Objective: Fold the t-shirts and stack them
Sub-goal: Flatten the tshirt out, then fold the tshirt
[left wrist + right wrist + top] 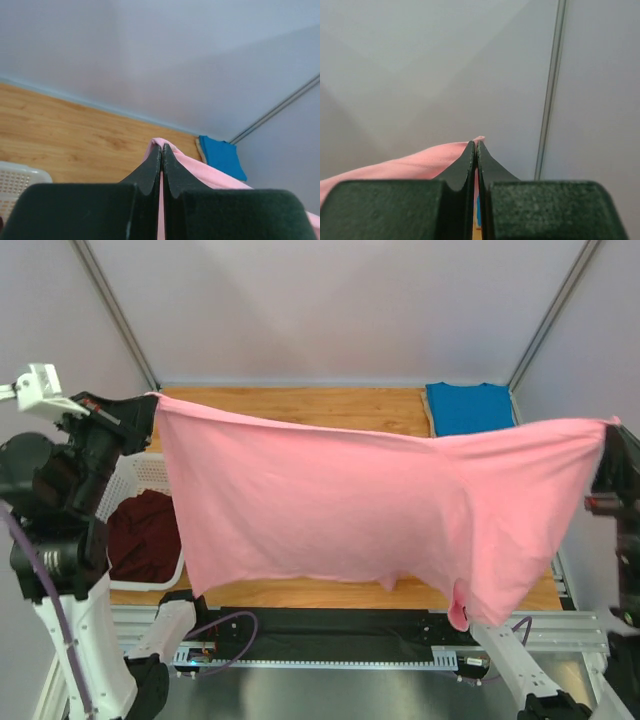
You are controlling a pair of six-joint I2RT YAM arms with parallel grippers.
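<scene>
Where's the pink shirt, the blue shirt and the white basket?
pink shirt [350, 510], top view, middle of the hanging cloth.
blue shirt [468, 408], top view, middle of its fabric.
white basket [140, 475], top view, its lattice wall.

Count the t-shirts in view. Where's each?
3. The pink t-shirt hangs spread between the left gripper and right gripper; the blue t-shirt lies at the far right of the table; the maroon t-shirt sits in the white basket, left. The pink one may hide others.
</scene>
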